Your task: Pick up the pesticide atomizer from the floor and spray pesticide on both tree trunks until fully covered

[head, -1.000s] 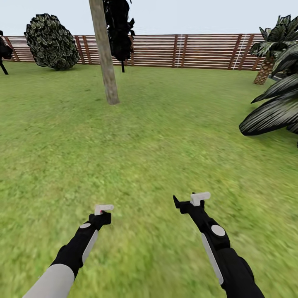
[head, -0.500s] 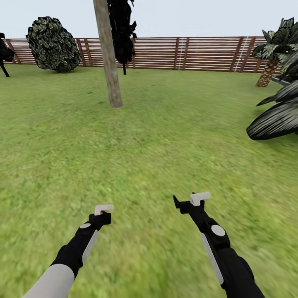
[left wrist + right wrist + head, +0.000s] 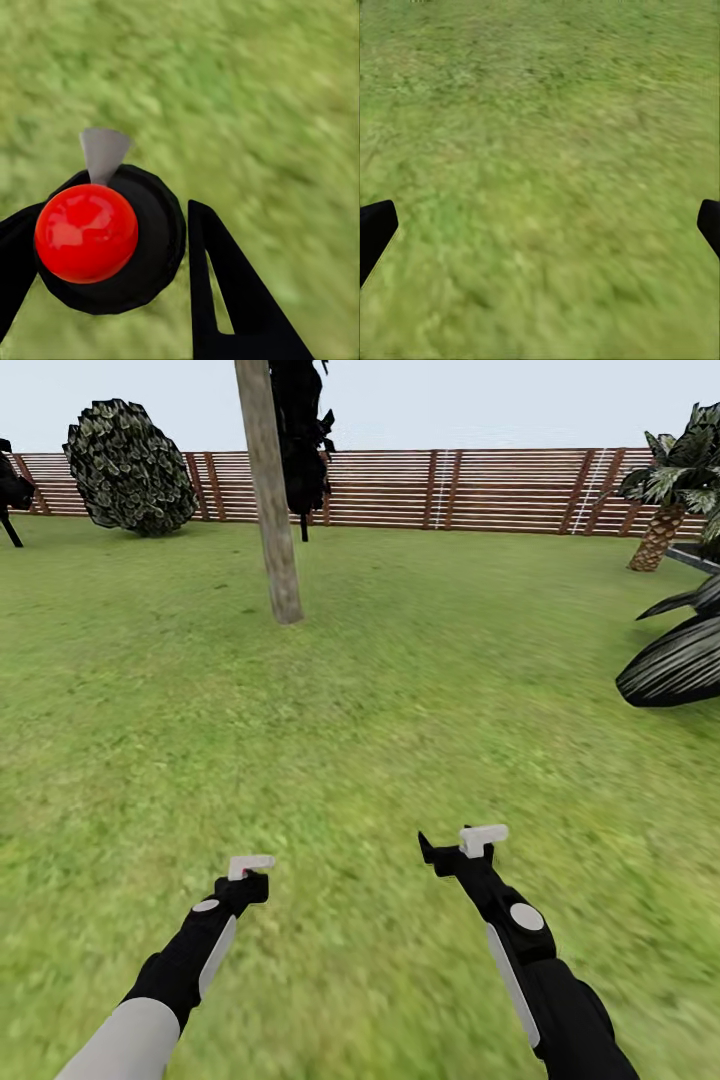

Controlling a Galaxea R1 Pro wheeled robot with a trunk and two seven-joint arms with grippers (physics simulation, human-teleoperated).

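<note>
Between the left gripper's [image 3: 112,247] black fingers sits the pesticide atomizer [image 3: 86,232], a dark round bottle with a glossy red top, pinched and carried low over the blurry green grass [image 3: 380,690], so pickup looks done. Spraying remains: the mottled grey-tan tree trunk [image 3: 272,510] stands ahead, just left of centre, well apart. Near right, the right gripper [image 3: 540,225] hangs spread wide, holding nothing.

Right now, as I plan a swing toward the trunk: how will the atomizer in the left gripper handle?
The pesticide atomizer looks round and glossy, so it may twist or slip in the left gripper. It fits between the fingers, so it is probably light. Its body looks rigid, unlikely to flex.
</note>
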